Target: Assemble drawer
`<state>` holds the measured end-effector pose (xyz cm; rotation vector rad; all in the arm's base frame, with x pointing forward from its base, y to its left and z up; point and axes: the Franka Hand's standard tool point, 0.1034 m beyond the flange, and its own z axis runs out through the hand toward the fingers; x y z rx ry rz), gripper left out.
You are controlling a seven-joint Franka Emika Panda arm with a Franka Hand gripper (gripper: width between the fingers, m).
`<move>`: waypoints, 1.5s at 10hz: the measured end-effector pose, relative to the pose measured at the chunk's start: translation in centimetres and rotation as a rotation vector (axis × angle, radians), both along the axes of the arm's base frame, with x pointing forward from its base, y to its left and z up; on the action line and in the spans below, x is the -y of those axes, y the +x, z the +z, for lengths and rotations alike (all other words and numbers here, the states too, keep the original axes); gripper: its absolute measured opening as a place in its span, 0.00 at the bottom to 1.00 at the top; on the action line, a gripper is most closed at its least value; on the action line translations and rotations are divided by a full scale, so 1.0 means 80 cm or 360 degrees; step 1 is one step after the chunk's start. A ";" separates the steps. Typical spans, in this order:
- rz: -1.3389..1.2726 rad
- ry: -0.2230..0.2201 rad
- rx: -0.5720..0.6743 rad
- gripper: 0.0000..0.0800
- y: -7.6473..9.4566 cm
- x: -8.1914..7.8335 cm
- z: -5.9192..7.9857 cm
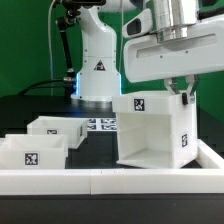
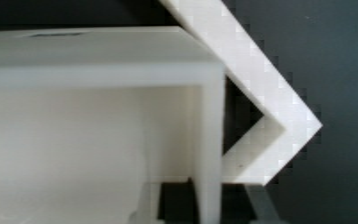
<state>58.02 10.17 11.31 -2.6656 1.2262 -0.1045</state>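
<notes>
Claw (image 1: 181,92) (image 2: 211,200) is almost closed, with its two fingers pinching a thin top wall of the tall housing (image 1: 150,128) (image 2: 87,110). That box stands on the black table (image 1: 98,145) at the exterior view's right, just behind the long white rail (image 1: 100,181). Two small trays (image 1: 55,127) (image 1: 30,152) sit apart at the left.

Claw (image 2: 213,203): two dark fingers (image 2: 179,205) stand on either face of a thin white wall (image 2: 213,130), closed against it with no gap discernible. The wall is part of the drawer housing (image 2: 87,120), whose broad matte white faces extend ahead of the claw and off to one side of it. On the claw's other side, beyond the wall, a white rail (image 2: 265,85) runs across the dark table (image 2: 336,50) and bends at an angle.
</notes>
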 end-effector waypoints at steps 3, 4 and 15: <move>-0.0401 0.0108 -0.0045 0.05 0.015 0.022 -0.001; -0.0442 0.0120 -0.0050 0.05 0.015 0.020 0.000; -0.0905 0.0312 -0.0187 0.06 0.067 0.002 -0.015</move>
